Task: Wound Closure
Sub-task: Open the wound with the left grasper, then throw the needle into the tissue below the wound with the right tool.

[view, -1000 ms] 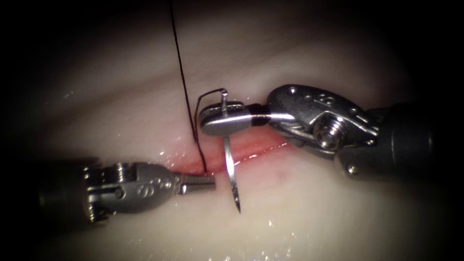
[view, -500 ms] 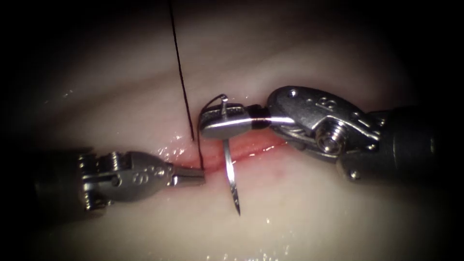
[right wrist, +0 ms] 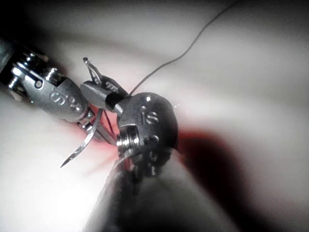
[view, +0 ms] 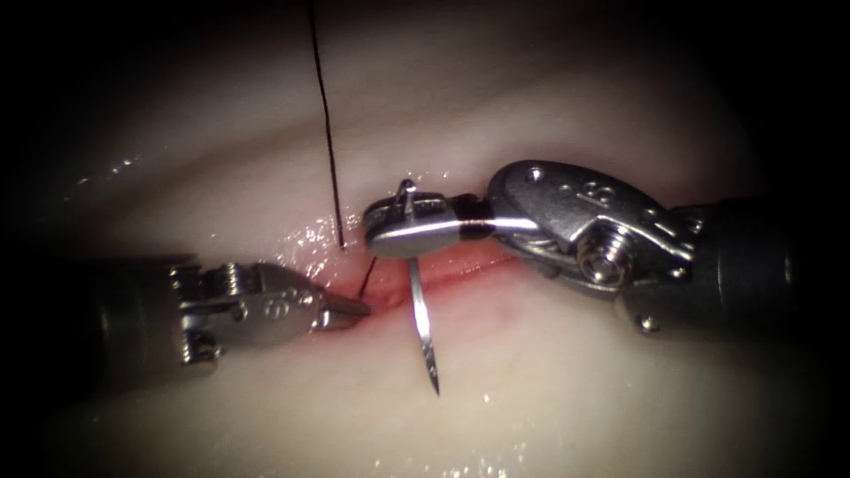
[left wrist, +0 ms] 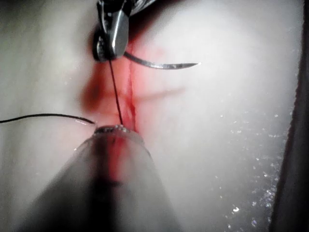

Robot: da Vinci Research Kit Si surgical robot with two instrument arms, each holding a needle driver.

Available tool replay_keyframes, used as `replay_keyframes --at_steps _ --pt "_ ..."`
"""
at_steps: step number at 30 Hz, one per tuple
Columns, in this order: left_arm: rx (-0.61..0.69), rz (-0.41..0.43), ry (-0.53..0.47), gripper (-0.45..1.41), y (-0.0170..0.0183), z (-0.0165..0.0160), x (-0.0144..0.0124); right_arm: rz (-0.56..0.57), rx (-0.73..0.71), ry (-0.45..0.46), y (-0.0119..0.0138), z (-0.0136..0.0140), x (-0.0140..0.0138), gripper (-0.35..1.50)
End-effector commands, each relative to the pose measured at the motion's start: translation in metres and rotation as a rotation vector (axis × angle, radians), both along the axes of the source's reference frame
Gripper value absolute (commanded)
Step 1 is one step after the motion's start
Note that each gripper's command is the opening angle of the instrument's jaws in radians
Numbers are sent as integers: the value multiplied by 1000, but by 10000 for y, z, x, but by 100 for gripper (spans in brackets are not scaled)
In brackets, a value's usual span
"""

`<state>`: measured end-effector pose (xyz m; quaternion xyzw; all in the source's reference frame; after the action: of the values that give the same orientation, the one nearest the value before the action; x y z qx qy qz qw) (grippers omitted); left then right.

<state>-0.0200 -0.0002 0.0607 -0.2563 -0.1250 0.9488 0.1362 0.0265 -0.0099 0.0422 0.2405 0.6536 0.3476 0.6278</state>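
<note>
- The right tool (view: 409,228) is polished metal, its jaws smooth and mirror-bright.
- The left tool (view: 350,310) is duller, brushed grey metal.
- The needle (view: 422,323) is thin, glossy steel.
- The thread (view: 326,124) is fine, dark and matt.
- The tissue (view: 575,389) is pale, smooth and wet-glossy, with red fluid (view: 460,265) shining along the cut.

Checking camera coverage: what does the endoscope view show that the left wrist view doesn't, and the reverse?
Endoscope view: the left tool tip at the cut, grasp unclear; thread running up out of frame. Left wrist view: thread meeting the tissue beside that tip. Both: the right tool shut on the needle near its tail, point outside the tissue.
</note>
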Motion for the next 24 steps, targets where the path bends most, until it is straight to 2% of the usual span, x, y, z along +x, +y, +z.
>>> replay_keyframes --at_steps 1,5,10,21,22,24 --pt "6 -1 12 -45 -4 8 -5 1 -7 1 0 4 8 -35" --pt "44 26 36 -45 -11 12 -5 3 -19 -3 2 5 9 -35" --pt "91 12 42 -45 -15 5 -6 12 -43 -13 6 8 14 -35" --pt "201 2 147 -45 -24 -7 0 24 -177 -49 8 30 30 -35" --pt "207 4 156 -21 -26 -7 1 28 -186 -47 7 32 30 -35" --pt "222 6 179 -1 -27 -5 3 36 -207 -42 6 34 30 -35"
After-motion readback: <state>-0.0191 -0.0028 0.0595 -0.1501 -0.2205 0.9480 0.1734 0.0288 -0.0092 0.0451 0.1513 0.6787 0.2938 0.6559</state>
